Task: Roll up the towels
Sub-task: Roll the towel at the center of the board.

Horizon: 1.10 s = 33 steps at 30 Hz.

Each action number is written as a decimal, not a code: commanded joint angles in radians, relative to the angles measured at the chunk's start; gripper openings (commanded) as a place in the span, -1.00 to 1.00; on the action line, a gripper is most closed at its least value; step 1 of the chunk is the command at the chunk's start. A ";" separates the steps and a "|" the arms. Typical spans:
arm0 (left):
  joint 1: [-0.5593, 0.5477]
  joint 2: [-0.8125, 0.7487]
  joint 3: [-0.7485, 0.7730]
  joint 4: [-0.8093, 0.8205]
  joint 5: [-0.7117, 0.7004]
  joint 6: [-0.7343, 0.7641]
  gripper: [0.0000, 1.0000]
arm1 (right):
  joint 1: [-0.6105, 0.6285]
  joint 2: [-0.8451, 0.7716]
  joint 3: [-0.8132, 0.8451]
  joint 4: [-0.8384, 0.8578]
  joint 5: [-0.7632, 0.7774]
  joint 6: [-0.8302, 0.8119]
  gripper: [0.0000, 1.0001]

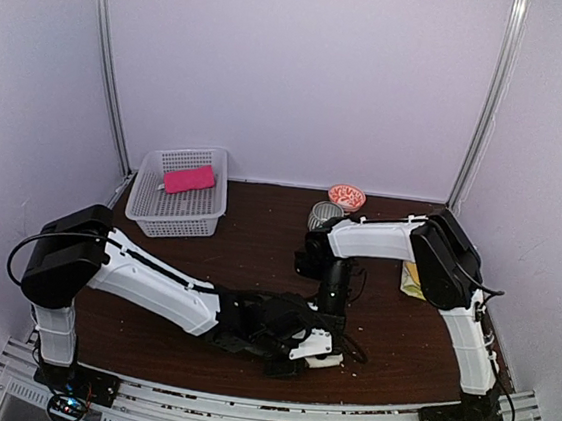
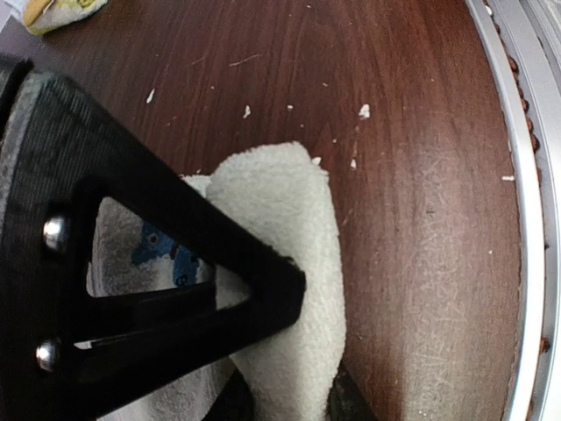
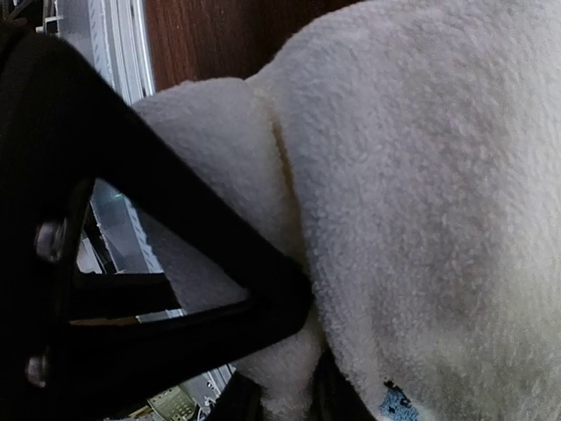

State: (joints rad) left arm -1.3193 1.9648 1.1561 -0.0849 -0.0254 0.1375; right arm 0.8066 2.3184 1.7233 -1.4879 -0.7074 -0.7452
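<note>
Cream towel [image 2: 285, 219], partly rolled; left end effector [image 2: 316, 346] pinches it; right end effector [image 3: 307, 351] likewise

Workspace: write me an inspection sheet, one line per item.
Surface: dark wood table, white crumbs scattered.
Job's things: cream-white towel partly rolled near the front edge; pink towel in white basket; yellow towel beside right arm.
Clutter: patterned bowl; grey cup.
Grippers: left gripper and right gripper, jaws closed on the cream-white towel.
Cables: black cable looping off left arm; second cable on right arm.
Surroundings: white walls, metal rail in front.
</note>
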 commanded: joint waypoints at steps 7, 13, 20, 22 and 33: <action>0.004 0.039 0.048 -0.073 0.156 -0.061 -0.84 | -0.036 -0.327 -0.005 0.190 0.097 0.008 0.99; 0.051 0.070 0.065 -0.125 0.280 -0.131 -0.85 | -0.101 -0.621 0.067 0.397 0.378 0.269 1.00; 0.214 0.185 0.076 -0.056 0.704 -0.316 -0.78 | -0.252 -0.991 -0.313 0.902 0.570 0.437 1.00; 0.250 0.223 0.082 -0.016 0.830 -0.388 -0.77 | -0.253 -1.056 -0.392 0.849 0.338 0.331 0.94; 0.293 0.310 0.097 0.065 0.961 -0.560 -0.72 | -0.060 -1.169 -0.568 0.444 -0.032 -0.138 0.25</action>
State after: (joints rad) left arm -1.0336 2.2051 1.2827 0.0128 0.9192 -0.3317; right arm 0.6582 1.1629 1.2152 -0.9306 -0.6865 -0.7372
